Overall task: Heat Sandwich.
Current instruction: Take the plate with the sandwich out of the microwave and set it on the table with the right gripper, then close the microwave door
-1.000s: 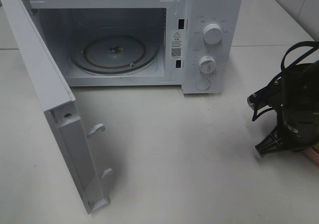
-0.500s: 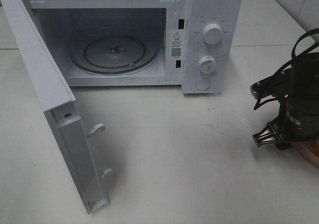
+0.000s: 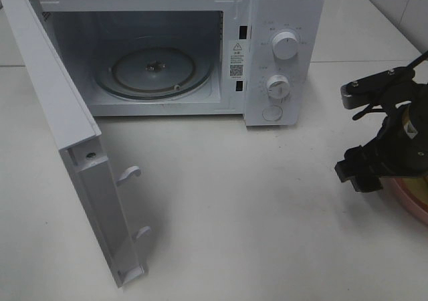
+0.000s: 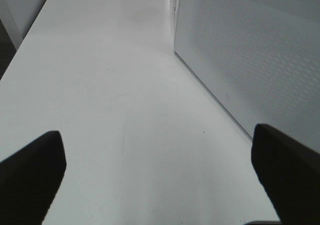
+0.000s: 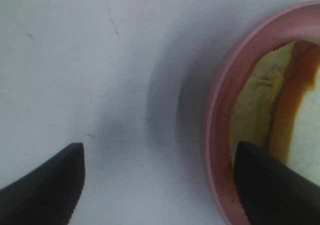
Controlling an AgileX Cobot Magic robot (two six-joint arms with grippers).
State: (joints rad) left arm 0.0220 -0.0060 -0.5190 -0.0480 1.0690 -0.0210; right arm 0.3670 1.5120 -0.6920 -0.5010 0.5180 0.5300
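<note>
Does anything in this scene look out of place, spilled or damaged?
Nothing stands out. The microwave door stands wide open, its glass turntable bare and level. The sandwich lies on the pink plate beside the open right gripper. No spill shows.

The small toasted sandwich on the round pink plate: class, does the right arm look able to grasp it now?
Probably yes: the right gripper is open right over the round pink plate's rim, with the small toasted sandwich just beyond one finger and nothing covering it.
</note>
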